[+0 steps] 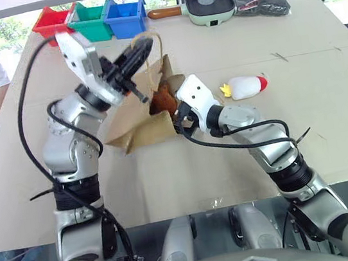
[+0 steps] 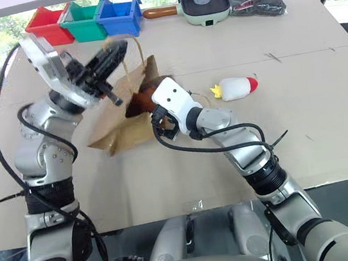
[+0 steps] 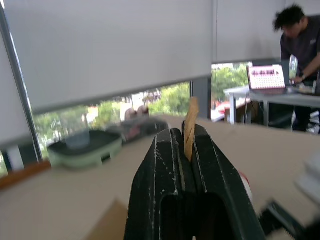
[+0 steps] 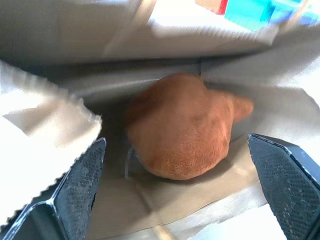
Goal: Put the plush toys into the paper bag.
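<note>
The left end effector point(image 1: 139, 50) is pinched on a twisted-paper handle point(image 3: 190, 122) of the brown kraft paper bag point(image 1: 142, 132) lying on the table point(image 1: 242, 153). The right end effector point(image 4: 177, 192), spread wide, faces the soft, light brown furry plush toy point(image 4: 182, 132) inside the mouth. The white rocket-shaped plush toy point(image 1: 245, 86) lies beside the bag; its squashy middle looks easiest to grip.

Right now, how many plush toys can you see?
2. The brown toy lies inside the mouth of the paper bag, in front of the open right hand. The rocket toy lies on the table, right of the bag.
</note>
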Tool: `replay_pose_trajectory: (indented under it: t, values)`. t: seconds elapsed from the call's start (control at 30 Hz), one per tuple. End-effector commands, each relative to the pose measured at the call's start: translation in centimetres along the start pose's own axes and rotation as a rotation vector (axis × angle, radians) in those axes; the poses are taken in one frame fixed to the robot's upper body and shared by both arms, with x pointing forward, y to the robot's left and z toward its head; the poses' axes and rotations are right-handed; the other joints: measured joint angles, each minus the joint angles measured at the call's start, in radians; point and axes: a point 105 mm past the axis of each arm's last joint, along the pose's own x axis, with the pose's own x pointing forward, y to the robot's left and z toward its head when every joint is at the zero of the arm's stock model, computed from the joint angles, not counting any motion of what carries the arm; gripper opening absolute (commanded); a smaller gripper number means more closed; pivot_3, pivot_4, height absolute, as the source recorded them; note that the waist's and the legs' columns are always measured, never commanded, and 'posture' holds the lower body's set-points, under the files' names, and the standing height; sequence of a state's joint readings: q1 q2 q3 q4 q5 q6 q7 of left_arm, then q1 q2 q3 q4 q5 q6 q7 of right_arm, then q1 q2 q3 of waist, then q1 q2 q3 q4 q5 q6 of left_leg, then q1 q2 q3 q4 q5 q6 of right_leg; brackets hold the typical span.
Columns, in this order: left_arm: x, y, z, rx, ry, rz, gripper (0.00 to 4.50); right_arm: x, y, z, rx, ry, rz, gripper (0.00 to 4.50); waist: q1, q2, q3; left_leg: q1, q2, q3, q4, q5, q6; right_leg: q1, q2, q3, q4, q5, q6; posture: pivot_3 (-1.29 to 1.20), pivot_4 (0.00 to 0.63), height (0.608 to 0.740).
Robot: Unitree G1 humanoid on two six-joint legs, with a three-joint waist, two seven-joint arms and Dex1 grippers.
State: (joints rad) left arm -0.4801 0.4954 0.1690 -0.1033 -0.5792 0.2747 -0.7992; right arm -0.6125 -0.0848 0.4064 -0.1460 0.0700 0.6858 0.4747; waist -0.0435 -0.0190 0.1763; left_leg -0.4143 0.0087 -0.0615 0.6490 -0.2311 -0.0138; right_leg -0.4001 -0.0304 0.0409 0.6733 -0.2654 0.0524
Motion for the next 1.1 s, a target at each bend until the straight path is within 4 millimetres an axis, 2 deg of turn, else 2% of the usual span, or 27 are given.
replay_pose_trajectory:
  t: [0.03,0.1,0.2,0.4,0.5,0.6,0.67,0.77,0.8,0.83,0.87,1.0,1.1]
  values:
    - [-0.5,-0.3,2.0,0.045,-0.036,0.020,0.00,0.2,0.6,0.7,-0.032,-0.033,0.034,4.43,0.003,0.000,0.000,0.000,0.000,0.000,0.000,0.000,0.000,0.000,0.000,0.000,0.000,0.000,0.000,0.00,0.150,0.740]
    - [-1.2,-0.4,1.9,0.027,-0.026,0.052,0.00,-0.2,0.1,0.8,-0.041,-0.043,0.042,4.43,0.006,0.000,0.000,-0.001,0.000,0.000,0.001,0.000,0.000,0.000,0.000,-0.001,0.000,0.000,0.000,0.00,0.150,0.740]
    - [-2.3,-0.5,1.6,-0.016,-0.017,0.111,0.00,-2.1,-1.3,1.9,-0.033,-0.100,0.064,4.43,0.006,0.000,0.000,-0.001,-0.001,-0.001,0.001,0.000,0.000,0.000,-0.002,0.000,0.000,0.000,0.000,0.00,0.150,0.740]
    - [-3.1,-0.6,1.6,-0.074,-0.040,0.184,0.00,-5.5,-3.7,3.0,-0.019,-0.132,0.054,4.43,0.008,0.000,0.000,-0.001,-0.001,-0.001,0.001,0.000,0.000,0.001,-0.002,0.000,0.000,0.000,0.000,0.00,0.150,0.740]
    - [-3.2,-0.6,2.1,-0.122,-0.092,0.220,0.00,-7.8,-8.2,1.4,-0.081,0.002,-0.114,4.43,0.009,0.000,0.000,0.000,0.000,-0.001,0.001,0.000,0.000,0.001,-0.001,0.000,0.000,0.000,0.000,0.00,0.150,0.740]
    - [-3.3,-0.6,2.7,-0.137,-0.122,0.234,0.00,-9.0,-12.4,-0.3,-0.072,0.139,-0.301,4.43,0.009,0.000,0.000,-0.001,-0.001,0.001,0.001,0.000,0.000,0.001,-0.002,0.000,-0.001,0.000,0.000,0.00,0.150,0.740]
    - [-3.5,-0.5,2.9,-0.153,-0.136,0.247,0.00,-9.2,-13.4,-1.1,-0.054,0.181,-0.342,4.43,0.006,0.000,0.000,0.000,-0.001,0.001,0.001,0.000,0.000,0.001,-0.002,0.000,0.000,0.000,0.000,0.00,0.150,0.740]
    - [-3.8,-0.6,2.7,-0.155,-0.149,0.269,0.00,-9.2,-15.1,-5.2,-0.027,0.348,-0.378,4.43,0.003,-0.001,0.000,0.000,0.000,0.002,0.000,0.000,0.000,0.001,-0.001,0.001,-0.001,0.000,0.000,0.00,0.150,0.740]
    - [-3.7,-0.6,2.9,-0.156,-0.163,0.277,0.00,-9.2,-15.5,-6.4,-0.036,0.396,-0.392,4.20,0.003,-0.001,0.000,0.000,0.000,0.002,0.000,0.000,0.000,0.001,-0.001,0.001,-0.001,0.000,0.000,0.00,0.150,0.740]
    - [-3.7,-0.7,3.0,-0.157,-0.171,0.281,0.00,-9.1,-15.8,-7.2,-0.057,0.431,-0.396,3.70,0.004,-0.001,0.000,0.000,0.000,0.003,0.000,0.000,0.000,0.001,-0.001,0.001,-0.001,0.000,0.000,0.00,0.150,0.740]
    - [-3.7,-0.8,3.0,-0.157,-0.174,0.280,0.00,-9.0,-15.8,-7.6,-0.067,0.448,-0.391,3.70,0.005,-0.001,0.001,0.000,0.000,0.003,0.000,0.000,0.000,0.001,-0.001,0.001,-0.001,0.000,0.000,0.00,0.150,0.740]
    - [-3.9,-1.0,3.3,-0.168,-0.194,0.278,0.00,-8.7,-15.0,-7.9,-0.042,0.444,-0.339,1.78,0.005,-0.001,0.000,0.000,0.000,0.003,0.001,0.000,0.000,0.001,-0.001,0.001,-0.001,0.000,0.000,0.00,0.150,0.740]
    - [-4.3,-1.0,3.4,-0.225,-0.228,0.282,0.00,-8.8,-14.8,-7.1,-0.095,0.404,-0.305,0.49,0.006,-0.001,0.000,0.000,0.000,0.003,0.001,0.000,0.000,0.001,-0.001,0.001,-0.001,0.000,0.000,0.00,0.150,0.740]
